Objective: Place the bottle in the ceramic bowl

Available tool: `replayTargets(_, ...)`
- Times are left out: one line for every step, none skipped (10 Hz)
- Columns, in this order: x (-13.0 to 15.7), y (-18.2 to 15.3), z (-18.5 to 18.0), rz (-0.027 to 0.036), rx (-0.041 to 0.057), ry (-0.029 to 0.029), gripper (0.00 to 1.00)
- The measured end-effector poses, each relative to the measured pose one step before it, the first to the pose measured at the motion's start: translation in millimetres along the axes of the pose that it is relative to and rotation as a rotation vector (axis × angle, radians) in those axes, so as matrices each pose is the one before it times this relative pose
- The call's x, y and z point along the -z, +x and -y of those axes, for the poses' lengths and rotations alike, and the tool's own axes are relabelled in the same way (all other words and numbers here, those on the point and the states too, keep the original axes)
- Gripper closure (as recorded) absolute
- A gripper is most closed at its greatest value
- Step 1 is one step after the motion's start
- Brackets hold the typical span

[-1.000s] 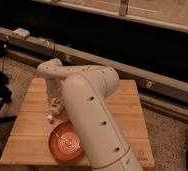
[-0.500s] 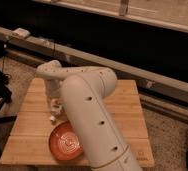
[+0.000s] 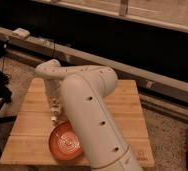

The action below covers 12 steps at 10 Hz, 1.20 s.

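- The gripper (image 3: 54, 109) points down over the left part of the wooden table (image 3: 129, 115), just beyond the far rim of the orange bowl (image 3: 62, 145).
- Its fingers are closed, and the small pale bottle (image 3: 53, 118) sits at their tip, low against the tabletop, so the grasp looks made.
- The step in hand appears to be the pickup; the bottle is not yet in the bowl.
- The next move calls for a short lift, a small carry toward the near side until the bottle is over the bowl's middle, then lowering and release.
- The thick white arm (image 3: 89, 115) hides the bowl's right side.
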Motion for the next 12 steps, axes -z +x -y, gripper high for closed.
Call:
replayTargets(11.18,4.14,-4.33,0.00222,0.01756,-0.01264,1.00)
replayTargets(16.66,6.37,-3.90,0.00397,0.02447,-0.02015,1.00)
replayTargets(11.37,5.79,-1.74,0.00058,0.01748,-0.01419,1.00)
replayTargets(15.05,8.43,-2.17,0.00151,0.02070,-0.01876,1.00)
replayTargets(11.62,10.36,-1.56,-0.00044,0.01690,-0.01116,1.00)
replayTargets(7.45,13.07,0.74,-0.00419,0.01590,-0.00140,1.00)
replayTargets(4.52,11.86,4.14,-0.00052,0.00824,-0.00726,1.00)
replayTargets(3.17,16.58,9.99,-0.00731,-0.00345,0.00032,1.00)
replayTargets(2.95,14.04,8.44,-0.00153,-0.00848,-0.00446,1.00)
replayTargets(0.92,13.77,5.43,-0.00088,-0.01018,-0.00376,1.00)
replayTargets(0.92,10.24,3.17,0.00189,-0.00785,-0.00322,1.00)
replayTargets(0.88,13.62,10.83,-0.00118,-0.02648,-0.00007,1.00)
